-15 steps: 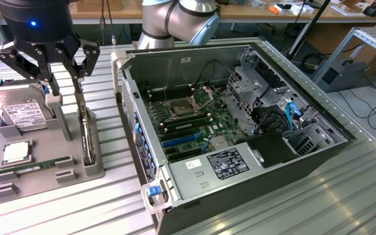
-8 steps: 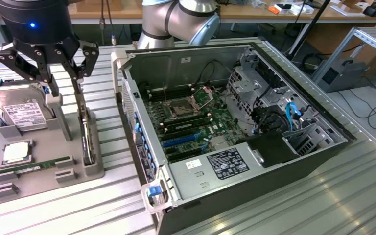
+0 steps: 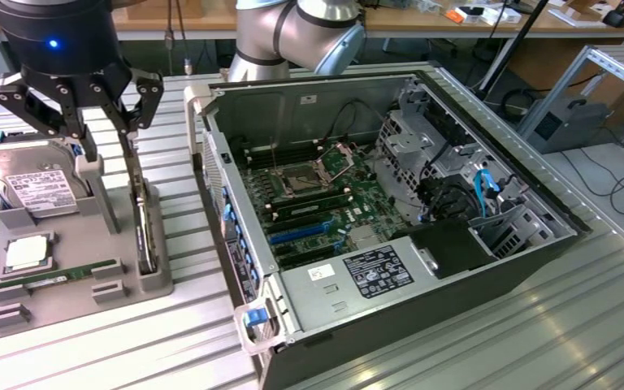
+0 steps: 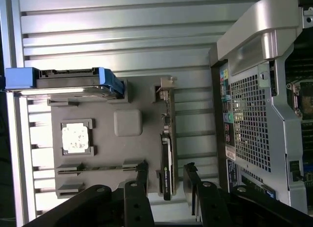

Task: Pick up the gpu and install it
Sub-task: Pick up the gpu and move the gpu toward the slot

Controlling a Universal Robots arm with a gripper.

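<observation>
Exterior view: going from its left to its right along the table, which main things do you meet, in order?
hard drive → gpu → computer case

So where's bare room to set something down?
Bare table at the exterior view's lower right, beside the case, and a strip below the tray at lower left. Crowded: the slim gap between tray and case, and the gpu under the open gripper.
</observation>
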